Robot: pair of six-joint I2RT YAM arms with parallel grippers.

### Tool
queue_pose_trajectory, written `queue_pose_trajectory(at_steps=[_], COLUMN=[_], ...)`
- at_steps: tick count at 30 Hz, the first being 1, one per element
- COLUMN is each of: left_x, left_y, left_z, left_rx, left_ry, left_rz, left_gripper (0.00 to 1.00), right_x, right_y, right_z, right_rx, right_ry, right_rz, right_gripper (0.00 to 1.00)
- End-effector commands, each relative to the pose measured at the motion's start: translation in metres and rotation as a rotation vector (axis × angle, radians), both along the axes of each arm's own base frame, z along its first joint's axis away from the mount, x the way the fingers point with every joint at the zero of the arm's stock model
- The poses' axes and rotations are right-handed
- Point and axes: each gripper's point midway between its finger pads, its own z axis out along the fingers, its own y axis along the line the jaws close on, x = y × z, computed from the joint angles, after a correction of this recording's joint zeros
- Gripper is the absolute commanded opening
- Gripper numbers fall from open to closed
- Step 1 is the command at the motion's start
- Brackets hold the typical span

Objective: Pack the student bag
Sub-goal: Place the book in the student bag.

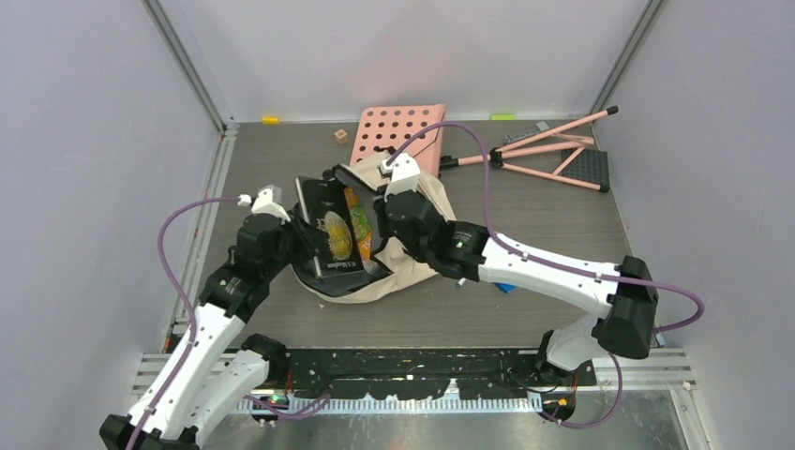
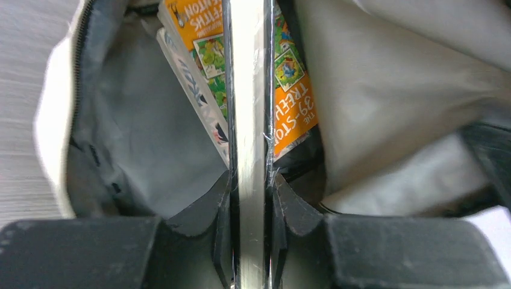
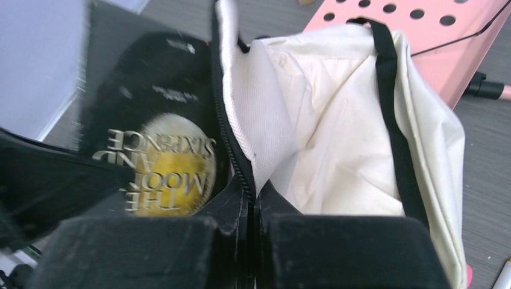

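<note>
The cream student bag [image 1: 398, 267] lies open in the middle of the table, grey lining showing in the left wrist view [image 2: 144, 138]. My left gripper [image 1: 298, 232] is shut on a black book [image 1: 330, 230], titled "The Moon and Sixpence" [image 3: 163, 162], held edge-on [image 2: 250, 120] over the bag's mouth. An orange picture book [image 2: 292, 90] and a pale thin book [image 2: 196, 96] stand inside the bag. My right gripper [image 1: 382, 225] is shut on the bag's zipper rim [image 3: 238, 150], holding the opening up; cream fabric [image 3: 325, 138] hangs beside it.
A pink perforated board [image 1: 398, 131] and a pink folding stand [image 1: 553, 150] lie behind the bag. A small wooden cube [image 1: 340, 136] sits at the back, a yellow piece [image 1: 271, 120] and a green one [image 1: 502, 116] by the far wall. A blue item [image 1: 506, 287] peeks under my right arm.
</note>
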Motion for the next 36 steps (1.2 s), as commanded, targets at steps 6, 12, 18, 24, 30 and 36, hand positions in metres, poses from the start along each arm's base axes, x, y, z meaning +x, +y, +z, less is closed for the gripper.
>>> queue_pose_trajectory(at_steps=[6,12,18,24,30,36], left_x=[0.043,0.054,0.066,0.082,0.093,0.086], left_y=[-0.026,-0.024,-0.017,-0.040,-0.057,-0.056], left_z=[0.037,0.014,-0.021,-0.042,-0.063,-0.101], left_rx=[-0.352,-0.413,-0.326,-0.294,-0.257,-0.196], left_ry=[-0.160,-0.154,-0.146,-0.094,-0.061,0.042], left_rz=[0.080,0.141,0.180,0.088,0.038,0.036], left_gripper=[0.00,0.00,0.00,0.00,0.00,0.18], right_x=[0.005,0.004,0.004,-0.001,-0.004,-0.004], right_y=[-0.006,0.002,0.014,0.029,0.033,0.034], right_z=[0.077,0.069,0.053,0.031,0.011,0.004], right_rx=[0.173,0.180,0.161,0.135,0.084,0.075], right_ry=[-0.129,-0.110,-0.076,-0.029,-0.006,0.005], right_rz=[-0.024,-0.007,0.022,0.064,0.052,0.046], right_gripper=[0.00,0.01,0.00,0.00,0.00,0.00])
